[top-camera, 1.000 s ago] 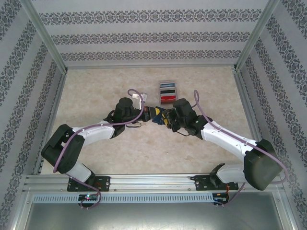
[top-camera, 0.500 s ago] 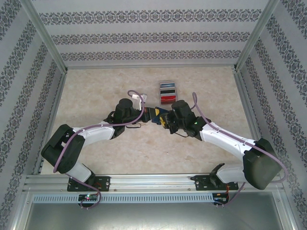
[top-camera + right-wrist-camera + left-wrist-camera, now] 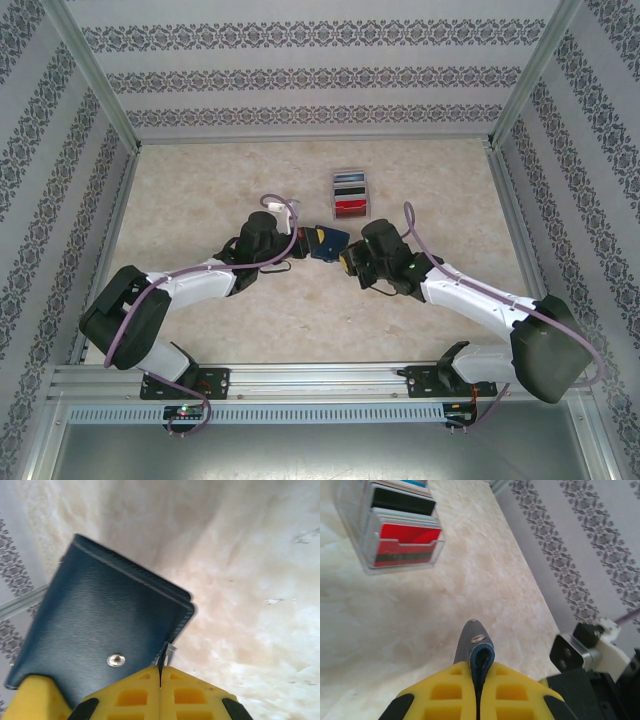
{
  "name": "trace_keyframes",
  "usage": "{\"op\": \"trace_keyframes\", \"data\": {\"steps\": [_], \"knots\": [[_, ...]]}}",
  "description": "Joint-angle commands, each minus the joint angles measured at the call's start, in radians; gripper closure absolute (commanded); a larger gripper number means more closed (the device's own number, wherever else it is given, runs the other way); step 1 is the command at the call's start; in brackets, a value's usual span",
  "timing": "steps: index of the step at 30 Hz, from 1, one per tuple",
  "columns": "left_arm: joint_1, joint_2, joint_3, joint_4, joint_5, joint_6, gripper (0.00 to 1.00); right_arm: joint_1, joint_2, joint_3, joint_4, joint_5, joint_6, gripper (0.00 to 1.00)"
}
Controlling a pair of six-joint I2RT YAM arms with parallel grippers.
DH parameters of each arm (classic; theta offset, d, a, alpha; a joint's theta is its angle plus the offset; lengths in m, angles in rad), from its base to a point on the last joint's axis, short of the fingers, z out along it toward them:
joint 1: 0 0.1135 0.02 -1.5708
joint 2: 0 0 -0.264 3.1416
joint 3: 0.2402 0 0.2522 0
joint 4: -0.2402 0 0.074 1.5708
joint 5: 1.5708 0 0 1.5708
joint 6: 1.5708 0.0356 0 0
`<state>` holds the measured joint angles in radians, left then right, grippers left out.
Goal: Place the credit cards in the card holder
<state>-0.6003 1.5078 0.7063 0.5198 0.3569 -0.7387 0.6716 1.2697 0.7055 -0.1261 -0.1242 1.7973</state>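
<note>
From above, the card holder (image 3: 326, 243) sits mid-table between the left gripper (image 3: 303, 240) and the right gripper (image 3: 349, 262). The credit cards (image 3: 350, 206) stand in a clear rack (image 3: 350, 173) just behind. At the left wrist, the jaws are clamped on the holder's edge beside its clasp tab (image 3: 472, 639). At the right wrist, the yellow fingers (image 3: 192, 695) are pressed together at the holder's corner. I cannot tell whether they nip it.

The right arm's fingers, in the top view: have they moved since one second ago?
Yes. The right fingers have drawn back slightly toward the near side, away from the clear card rack, which has stayed in place.
</note>
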Motion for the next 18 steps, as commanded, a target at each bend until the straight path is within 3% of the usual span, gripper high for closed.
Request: {"op": "trace_keyframes", "data": {"steps": [1, 5, 7, 13, 15, 18], "knots": [[0.008, 0.001, -0.019, -0.063, -0.075, -0.024, 0.91, 0.0, -0.024, -0.029, -0.042, 0.073, -0.083, 1.0], [0.011, 0.044, -0.037, -0.025, 0.012, -0.037, 0.43, -0.036, -0.008, -0.029, 0.012, 0.044, -0.339, 1.0], [0.016, 0.047, -0.031, -0.059, 0.054, -0.027, 0.29, -0.051, -0.006, -0.028, 0.03, 0.023, -0.468, 1.0], [0.033, 0.008, -0.017, -0.228, 0.064, 0.119, 0.2, -0.074, -0.036, -0.037, 0.003, 0.045, -0.781, 1.0], [0.033, 0.002, 0.01, -0.312, 0.06, 0.187, 0.2, -0.098, -0.058, -0.052, 0.003, 0.021, -0.84, 1.0], [0.034, 0.012, 0.016, -0.31, 0.128, 0.25, 0.19, -0.132, -0.084, -0.052, -0.004, -0.041, -0.925, 1.0]]}}
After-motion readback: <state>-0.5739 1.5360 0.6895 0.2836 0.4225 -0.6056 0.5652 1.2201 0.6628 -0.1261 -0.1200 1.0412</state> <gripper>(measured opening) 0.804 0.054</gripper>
